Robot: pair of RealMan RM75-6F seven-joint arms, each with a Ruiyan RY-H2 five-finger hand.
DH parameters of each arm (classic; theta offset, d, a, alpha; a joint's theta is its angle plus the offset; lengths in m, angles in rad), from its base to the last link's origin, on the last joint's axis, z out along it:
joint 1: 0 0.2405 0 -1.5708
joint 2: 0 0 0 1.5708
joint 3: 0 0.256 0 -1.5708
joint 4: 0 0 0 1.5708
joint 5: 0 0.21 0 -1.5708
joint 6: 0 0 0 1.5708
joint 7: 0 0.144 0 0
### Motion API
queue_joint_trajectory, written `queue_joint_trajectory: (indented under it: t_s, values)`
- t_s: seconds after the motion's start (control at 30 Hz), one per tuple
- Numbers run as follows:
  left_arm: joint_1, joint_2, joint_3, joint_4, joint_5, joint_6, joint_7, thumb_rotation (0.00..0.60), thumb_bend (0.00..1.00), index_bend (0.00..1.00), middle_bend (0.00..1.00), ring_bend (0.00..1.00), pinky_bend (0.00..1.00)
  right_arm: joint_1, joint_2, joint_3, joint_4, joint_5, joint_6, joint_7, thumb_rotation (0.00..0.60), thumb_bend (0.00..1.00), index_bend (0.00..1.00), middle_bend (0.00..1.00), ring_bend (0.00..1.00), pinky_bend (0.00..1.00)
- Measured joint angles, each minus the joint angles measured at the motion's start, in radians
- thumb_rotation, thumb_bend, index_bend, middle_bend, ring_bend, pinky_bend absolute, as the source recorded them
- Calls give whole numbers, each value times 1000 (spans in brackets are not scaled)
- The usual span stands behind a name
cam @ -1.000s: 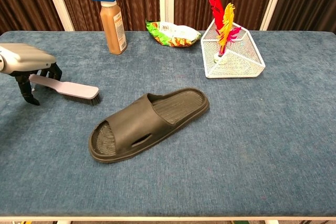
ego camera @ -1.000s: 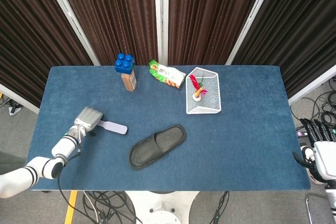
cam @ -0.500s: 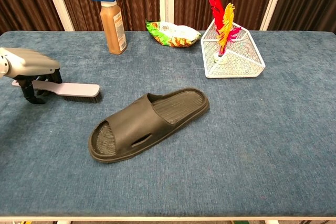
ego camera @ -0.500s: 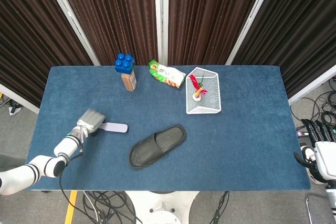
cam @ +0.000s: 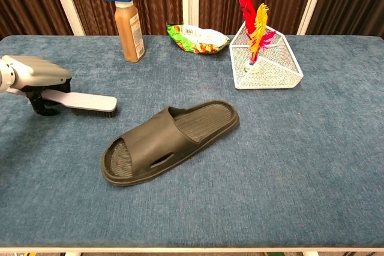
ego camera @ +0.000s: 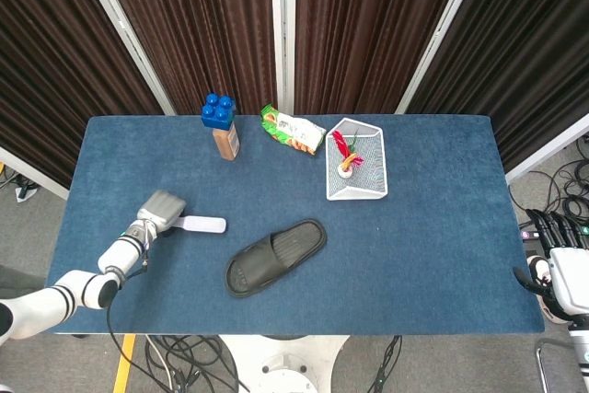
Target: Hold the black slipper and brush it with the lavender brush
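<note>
The left hand (cam: 36,76) sits at the left edge of the blue counter (ego camera: 442,227), its fingers closed around the handle end of the lavender brush (cam: 84,103), which lies flat with its bristles down and its head pointing right. The black slipper (cam: 168,141) lies near the middle of the counter, sole down, toe toward the near left, well apart from the brush. The right hand (ego camera: 561,260) hangs off the counter's right edge, fingers apart, holding nothing. Along the far side stand a brown bottle (cam: 130,34) with a blue block cap, a snack packet (cam: 197,37) and a white wire basket (cam: 273,64) holding red and yellow feathers
</note>
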Motion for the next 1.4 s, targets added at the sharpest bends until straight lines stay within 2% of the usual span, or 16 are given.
queue_joint_trajectory:
  t_s: [0.1,0.23,0.3,0.47,0.7,0.87,1.0,1.1,1.23,1.4]
  values:
    - [5,-10,-1,17,19,6,-27,600,553,974,987,875,991,1,0,-1,-3,2,-4,-2,600,152,0,77,0,48]
    - [17,-20,-3,34,61,24,-79,600,695,1000,1000,907,1000,2,2,-3,-9,1,-9,-7,600,152,0,77,0,48]
    - [26,-23,-5,40,93,40,-121,600,775,1000,1000,926,1000,4,5,-5,-13,0,-13,-8,600,152,0,77,0,48]
    - [52,-23,-9,47,190,95,-287,600,902,1000,1000,963,1000,14,16,-9,-31,-12,-29,-23,600,152,0,77,0,48]
    - [91,-12,1,57,371,243,-642,600,988,1000,1000,1000,1000,72,47,-11,-89,-60,-93,-72,600,152,0,80,0,48]
    - [116,-11,16,73,482,371,-923,600,998,1000,1000,1000,1000,142,64,-7,-130,-85,-183,-98,600,152,0,82,0,48]
    - [136,-14,34,83,562,484,-1080,600,998,1000,1000,1000,1000,221,60,7,-154,-91,-282,-119,600,151,0,83,0,48]
    - [151,-19,55,84,623,562,-1107,600,998,1000,1000,1000,1000,286,43,17,-165,-89,-369,-140,600,152,0,83,0,48]
    - [166,-24,75,67,660,610,-1065,600,997,1000,1000,1000,1000,388,-5,34,-163,-71,-510,-170,600,152,0,73,0,48]
    - [183,-35,96,31,691,650,-968,600,993,1000,1000,1000,1000,549,-128,60,-123,-15,-716,-221,600,133,0,46,0,30]
